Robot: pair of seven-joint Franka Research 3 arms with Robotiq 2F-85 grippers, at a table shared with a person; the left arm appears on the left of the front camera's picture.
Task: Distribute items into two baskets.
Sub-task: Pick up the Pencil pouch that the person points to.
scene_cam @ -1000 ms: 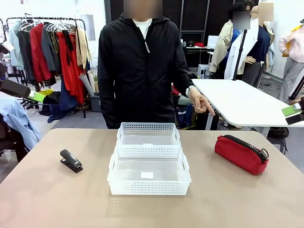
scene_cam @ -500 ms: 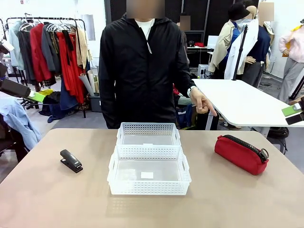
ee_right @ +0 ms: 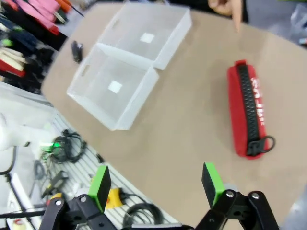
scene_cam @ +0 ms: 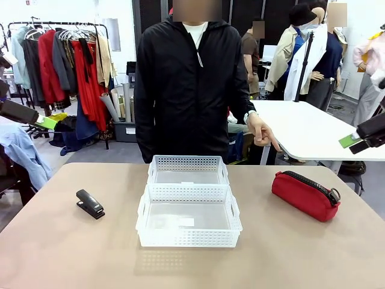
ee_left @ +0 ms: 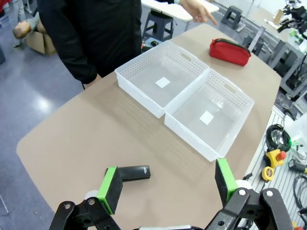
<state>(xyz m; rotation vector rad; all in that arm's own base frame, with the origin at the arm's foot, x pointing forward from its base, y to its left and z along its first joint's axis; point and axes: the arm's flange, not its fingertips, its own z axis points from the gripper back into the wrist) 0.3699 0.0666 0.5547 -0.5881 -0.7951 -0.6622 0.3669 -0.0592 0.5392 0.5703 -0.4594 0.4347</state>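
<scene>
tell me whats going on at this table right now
Nothing is sorted yet: the two baskets, one nearer the robot, sit empty in the middle of the table. The black stapler lies toward the robot's left, the red zipper pouch toward its right. The left gripper and right gripper hover open, holding nothing. The person's hand points a finger down toward the pouch's side.

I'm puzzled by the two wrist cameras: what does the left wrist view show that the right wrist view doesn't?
Left wrist view: the left pincer, open, and a grey stool. Right wrist view: the right pincer, open, and white lettering on the red pouch. Both: the two white baskets, the pouch, the black stapler and the person's pointing hand.
</scene>
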